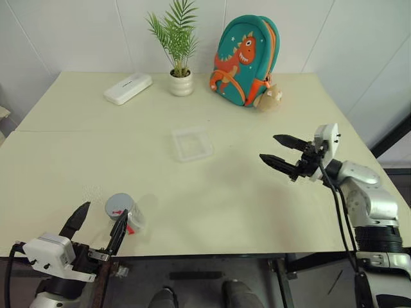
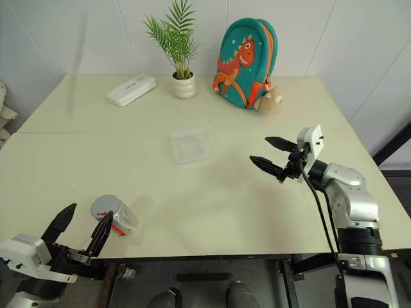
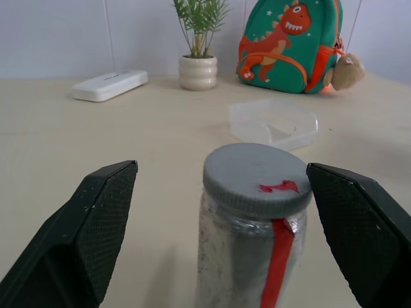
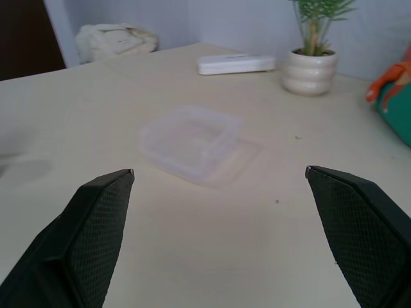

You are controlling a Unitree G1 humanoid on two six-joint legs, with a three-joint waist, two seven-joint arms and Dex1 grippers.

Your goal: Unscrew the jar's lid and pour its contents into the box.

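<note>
A cream desk (image 1: pixel 212 212) seen from above the robot's arms. At about 7 o'clock, near the front edge, stands the jar (image 1: pixel 128 216), small and clear with a red stripe down its side, its grey lid (image 3: pixel 255 174) screwed on and marked with a red dab. The left gripper (image 1: pixel 98 223) has its black fingers (image 3: pixel 87 221) spread wide either side of the jar, not touching it, probably lined up to clamp the body so the lid can be twisted. At the desk's centre sits the box (image 1: pixel 192 144), a shallow clear plastic tray, empty, well apart from the jar. At 3 o'clock the right gripper (image 1: pixel 280 152) hovers above the desk, fingers wide apart and holding nothing, aimed toward the box, likely waiting to take the lid. Along the far edge, around 12 o'clock: a white oblong case (image 1: pixel 128 88), a potted palm (image 1: pixel 178 48) and a teal dinosaur backpack (image 1: pixel 244 59).
</note>
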